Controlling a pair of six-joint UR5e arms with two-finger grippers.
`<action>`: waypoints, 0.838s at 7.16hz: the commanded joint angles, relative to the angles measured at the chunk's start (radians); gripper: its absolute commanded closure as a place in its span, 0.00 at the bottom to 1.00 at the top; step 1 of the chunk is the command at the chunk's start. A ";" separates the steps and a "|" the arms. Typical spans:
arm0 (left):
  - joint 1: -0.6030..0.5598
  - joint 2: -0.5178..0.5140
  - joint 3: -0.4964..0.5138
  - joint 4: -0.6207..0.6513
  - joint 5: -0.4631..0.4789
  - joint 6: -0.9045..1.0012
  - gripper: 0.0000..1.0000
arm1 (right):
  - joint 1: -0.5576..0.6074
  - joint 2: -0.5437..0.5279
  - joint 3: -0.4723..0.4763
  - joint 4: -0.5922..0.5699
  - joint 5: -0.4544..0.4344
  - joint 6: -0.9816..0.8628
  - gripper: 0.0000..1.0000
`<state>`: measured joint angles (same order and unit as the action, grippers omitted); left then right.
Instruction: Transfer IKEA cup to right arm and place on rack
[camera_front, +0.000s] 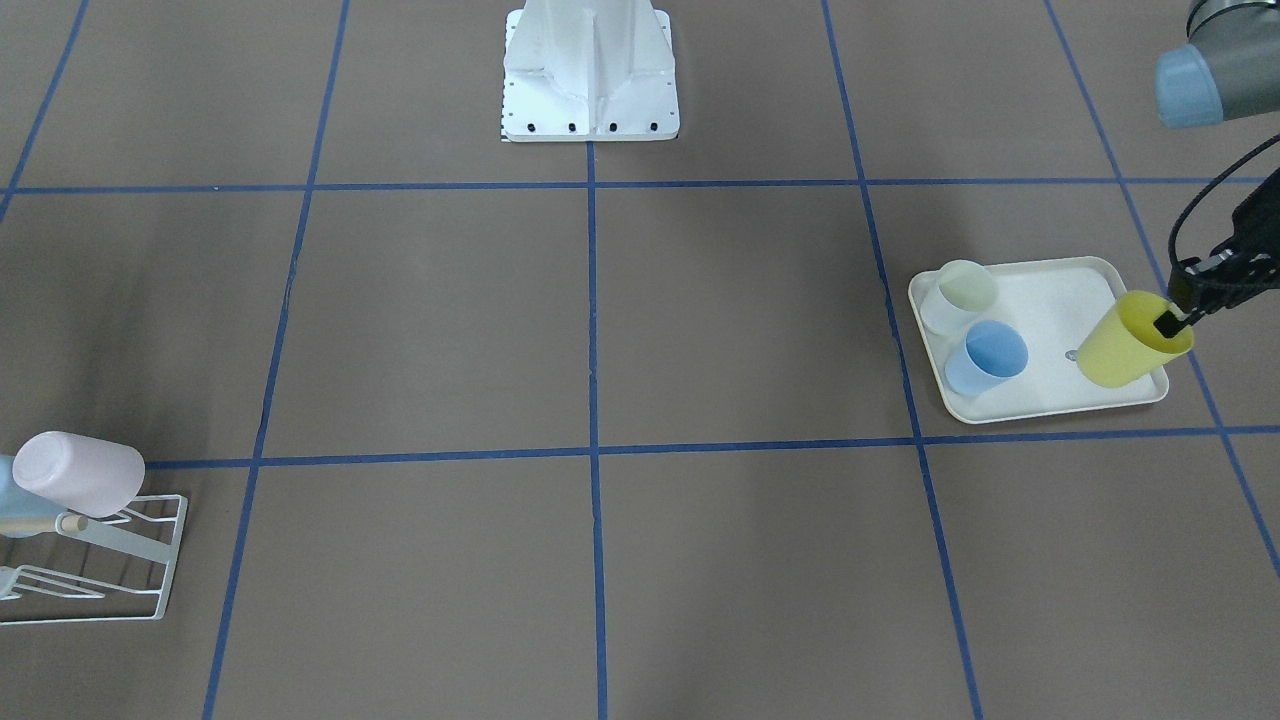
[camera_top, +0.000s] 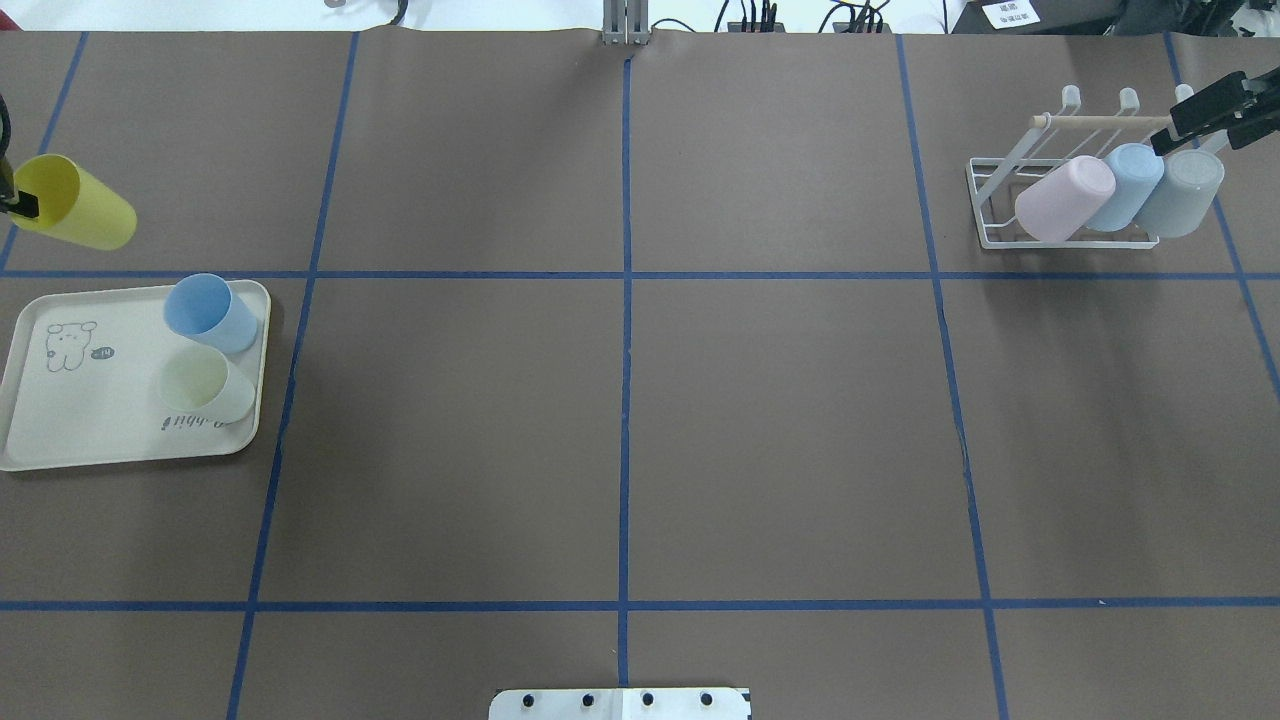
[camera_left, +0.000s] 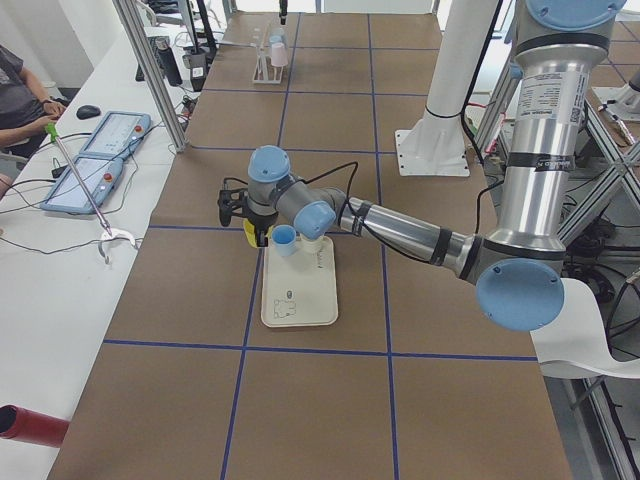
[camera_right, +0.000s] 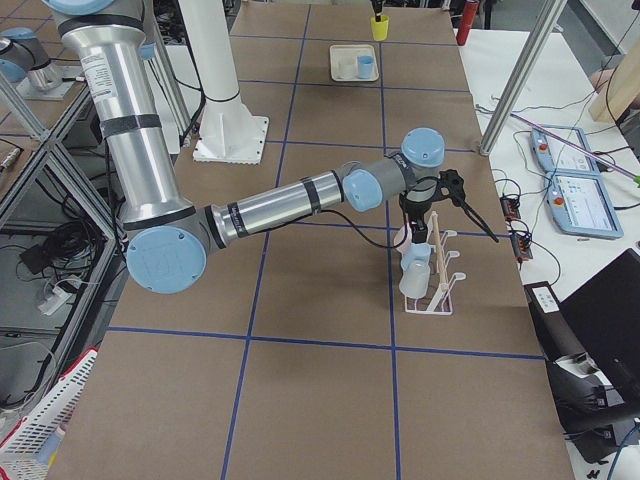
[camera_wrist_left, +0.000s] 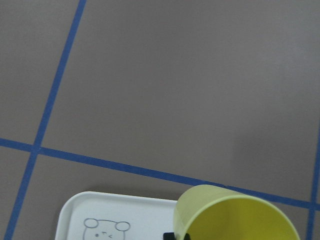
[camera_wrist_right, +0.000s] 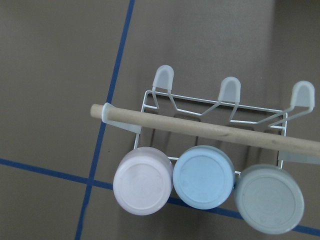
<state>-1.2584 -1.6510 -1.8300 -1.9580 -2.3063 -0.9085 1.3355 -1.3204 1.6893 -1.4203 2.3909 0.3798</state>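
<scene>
My left gripper (camera_front: 1172, 322) is clenched on the rim of the yellow cup (camera_front: 1125, 350), one finger inside, which tips it mouth-up and, I judge, off the tray (camera_front: 1050, 410). The blue cup (camera_front: 985, 358) and pale cup (camera_front: 958, 295) stand beside it. My right gripper (camera_top: 1185, 125), seemingly spread and empty, hangs over the rack (camera_top: 1100, 121). Its near prongs hold three cups, so only the far row looks free.
</scene>
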 joint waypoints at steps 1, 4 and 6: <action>0.007 -0.047 -0.122 -0.002 -0.106 -0.230 1.00 | -0.051 0.001 0.067 0.085 0.001 0.229 0.01; 0.182 -0.223 -0.198 -0.097 -0.120 -0.745 1.00 | -0.192 0.001 0.069 0.523 0.001 0.773 0.01; 0.322 -0.347 -0.186 -0.195 -0.084 -0.959 1.00 | -0.244 0.003 0.067 0.805 0.001 1.078 0.01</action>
<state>-1.0155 -1.9215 -2.0214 -2.1046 -2.4125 -1.7627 1.1276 -1.3188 1.7571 -0.7863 2.3915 1.2769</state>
